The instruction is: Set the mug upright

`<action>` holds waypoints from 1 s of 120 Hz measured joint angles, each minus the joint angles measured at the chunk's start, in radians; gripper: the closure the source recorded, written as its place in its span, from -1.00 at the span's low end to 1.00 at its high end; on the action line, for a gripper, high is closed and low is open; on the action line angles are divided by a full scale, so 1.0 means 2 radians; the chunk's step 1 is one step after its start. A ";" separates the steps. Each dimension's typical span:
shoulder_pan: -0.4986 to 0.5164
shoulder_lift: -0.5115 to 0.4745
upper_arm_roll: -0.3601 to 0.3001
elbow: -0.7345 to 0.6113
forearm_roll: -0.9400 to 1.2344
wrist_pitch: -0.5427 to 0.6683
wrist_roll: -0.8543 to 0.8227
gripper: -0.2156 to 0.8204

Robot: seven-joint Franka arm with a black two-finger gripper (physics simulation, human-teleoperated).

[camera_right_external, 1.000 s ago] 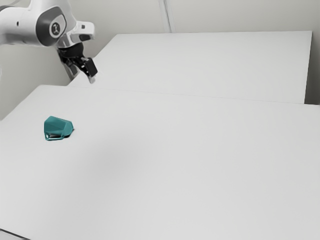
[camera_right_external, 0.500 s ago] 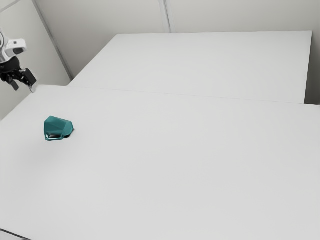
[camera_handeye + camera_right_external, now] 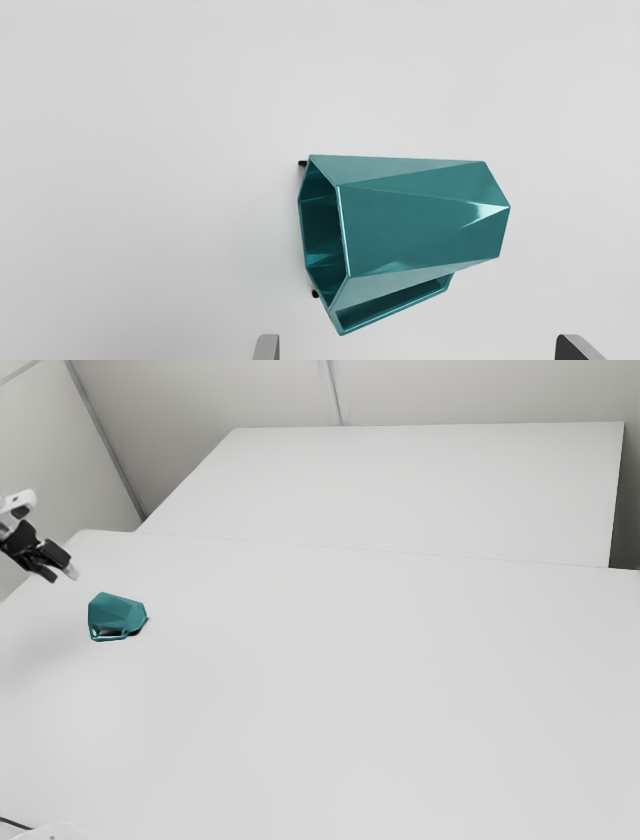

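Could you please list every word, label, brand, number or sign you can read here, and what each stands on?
There is no readable text.
The visible sides of the mug and table carry none.
The dark marks on the arm are too small to read.

A plain white bench (image 3: pixel 350 700) spreads across the foreground, and a thin line parts it from another flat white surface (image 3: pixel 420 490) beyond. Pale grey walls (image 3: pixel 220 400) stand behind, with a dark slanting seam (image 3: pixel 105 442) toward the exterior view's left and a narrow upright strip (image 3: pixel 331 390) near the middle, under soft, even light.
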 joint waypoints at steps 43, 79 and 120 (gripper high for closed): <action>0.005 0.072 -0.012 0.031 -0.068 -0.007 -0.016 -0.58; 0.009 0.102 -0.023 0.047 -0.076 -0.008 -0.038 -0.43; 0.036 0.125 -0.045 0.061 -0.100 -0.023 -0.065 0.35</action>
